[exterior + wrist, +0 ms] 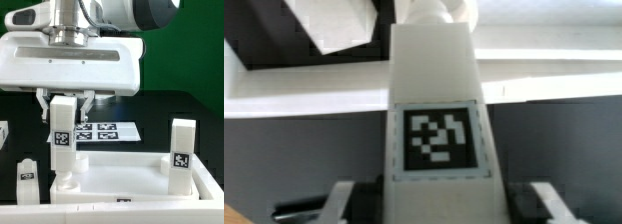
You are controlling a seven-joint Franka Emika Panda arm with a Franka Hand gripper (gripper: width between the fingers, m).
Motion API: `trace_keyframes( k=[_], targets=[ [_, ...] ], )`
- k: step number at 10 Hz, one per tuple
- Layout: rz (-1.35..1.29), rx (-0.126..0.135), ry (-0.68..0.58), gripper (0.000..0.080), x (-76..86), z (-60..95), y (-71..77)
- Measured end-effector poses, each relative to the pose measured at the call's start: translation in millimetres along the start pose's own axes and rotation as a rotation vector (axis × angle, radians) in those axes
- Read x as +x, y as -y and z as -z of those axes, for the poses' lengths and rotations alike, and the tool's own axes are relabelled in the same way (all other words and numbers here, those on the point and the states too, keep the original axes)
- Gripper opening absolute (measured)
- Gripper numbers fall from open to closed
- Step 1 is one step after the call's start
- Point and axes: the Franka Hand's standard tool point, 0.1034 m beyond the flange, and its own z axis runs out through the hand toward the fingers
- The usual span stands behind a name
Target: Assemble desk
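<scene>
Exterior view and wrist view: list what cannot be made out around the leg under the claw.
Exterior view: the leg partly hides its corner socket; seating unclear.
Exterior view: white frame hides the lower part of the panel's front.
Wrist view: leg's far end blurred; claw cropped by the edge.

COLOURS AND MARKINGS

Desk panel [120, 182]: plain white, with a black-and-white square tag on the front rim.
Central leg [62, 120] [438, 60]: white, carrying a black square tag with a blocky white pattern and a white border.
Right-side leg [182, 140] and short leg [28, 172]: white, same tag type.
Marker board [105, 131]: white, printed with black-and-white tags.
Gripper [66, 108]: white body, pale grey fingers [342, 198].
Table [170, 105]: black.
Backdrop [205, 50]: green.
</scene>
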Motion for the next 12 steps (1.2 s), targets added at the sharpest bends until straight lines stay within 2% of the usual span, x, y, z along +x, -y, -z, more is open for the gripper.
trace_keyframes(
  k=[4, 7, 9, 10, 11, 12],
  targets=[
    [-0.022, -0.003, 0.009, 0.0285, -6.4, -6.9, 3.5],
    [-0.023, -0.027, -0.018, 0.0285, -9.1, -11.9, 1.1],
    [-0.024, -0.026, -0.016, 0.0294, -9.4, -12.2, 0.8],
    [-0.024, -0.026, -0.016, 0.0494, -9.5, -12.3, 0.8],
    [-0.028, -0.022, -0.007, 0.0494, -10.6, -12.9, 1.9],
    [-0.050, 0.008, 0.040, 0.0615, -12.7, -13.2, 6.2]
  ],
)
